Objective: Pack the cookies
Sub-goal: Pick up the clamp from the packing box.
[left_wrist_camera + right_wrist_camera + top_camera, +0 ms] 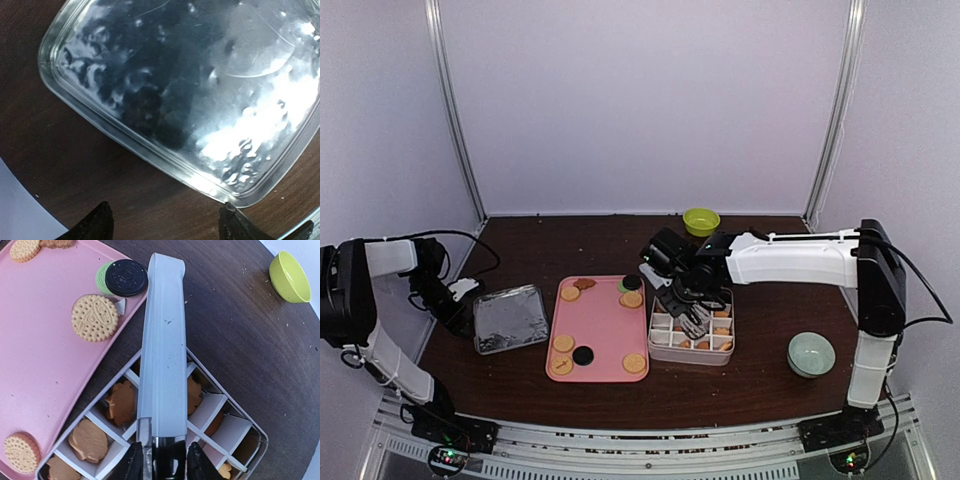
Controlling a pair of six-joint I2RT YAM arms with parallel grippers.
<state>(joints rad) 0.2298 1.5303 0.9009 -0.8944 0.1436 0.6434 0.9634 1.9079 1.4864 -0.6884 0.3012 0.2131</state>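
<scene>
- several cookies [634,362] lie loose on the pink tray [600,325], mostly toward its corners, with its middle bare.
- more cookies sit in the cells of the white divided box [665,350], which stands just beside the tray's right edge with a thin strip of dark table [570,245] between them.
- those on the tray are mostly round and tan with dotted rims. two are black sandwich rounds, and the one at the tray's far right corner overlaps a pale green one. a brownish one lies at the far left corner.
- those in the box are orange-tan and flower-shaped.
- the right gripper [165,462] is clamped partway along the metal tongs [162,330]. the tongs reach across the box to the tray's right edge, beside the black cookie there.
- the left gripper [165,227] has its fingers [95,225] spread wide with nothing between them. it sits low at the rim of the clear plastic lid [190,100], which lies just left of the tray.
- a broad band of table runs from the tray's far edge to the back wall [640,100], and a narrower band runs along its near edge.
- a yellow-green bowl [701,221] sits beyond the tray's far right corner, and a pale bowl [811,354] sits well to the tray's right, past the box.
</scene>
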